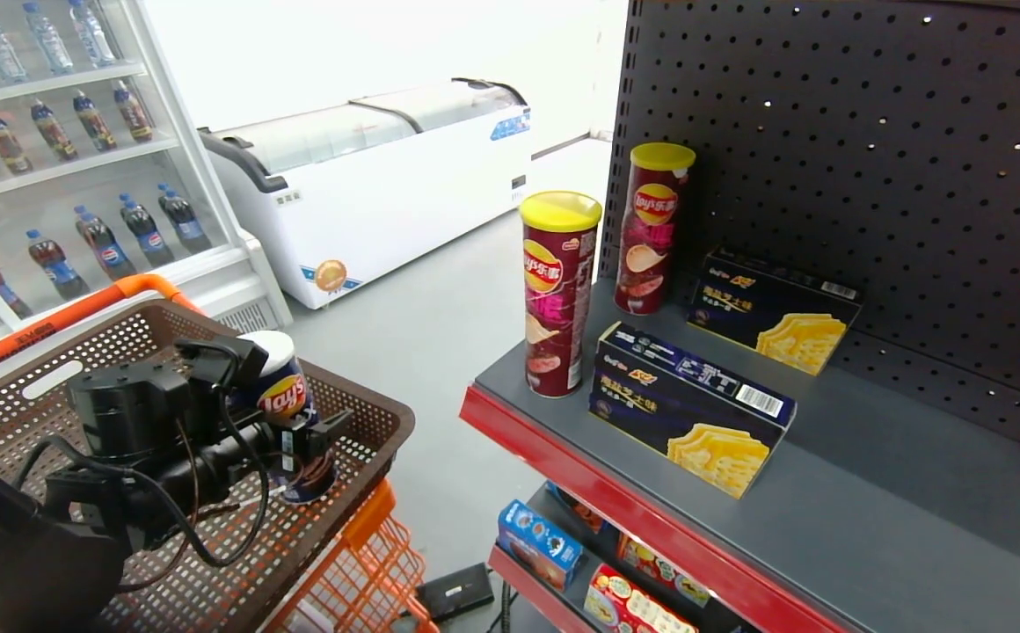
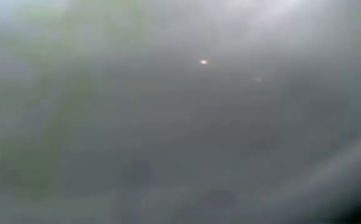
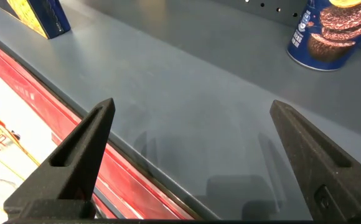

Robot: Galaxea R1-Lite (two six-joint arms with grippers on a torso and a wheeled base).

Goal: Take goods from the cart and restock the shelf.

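A blue chip can (image 1: 286, 387) with a white lid stands in the brown cart basket (image 1: 369, 413) at lower left. My left gripper (image 1: 312, 440) is open around its middle, with black fingers on either side. The left wrist view is a grey blur from something very close to the lens. On the grey shelf (image 1: 870, 492) stand two maroon chip cans (image 1: 558, 294) with yellow lids and two dark blue cracker boxes (image 1: 695, 404). My right gripper (image 3: 193, 106) hangs open over bare shelf (image 3: 187, 87) just inside its red front edge (image 3: 50, 106), with nothing between its fingers.
A blue can (image 3: 327, 31) and the corner of a blue box (image 3: 34, 15) stand farther along the shelf. The pegboard back (image 1: 870, 132) closes the shelf behind. Lower shelves hold snack packs (image 1: 541, 545). A chest freezer (image 1: 369, 176) and drinks fridge (image 1: 53, 158) stand beyond the orange cart (image 1: 360, 563).
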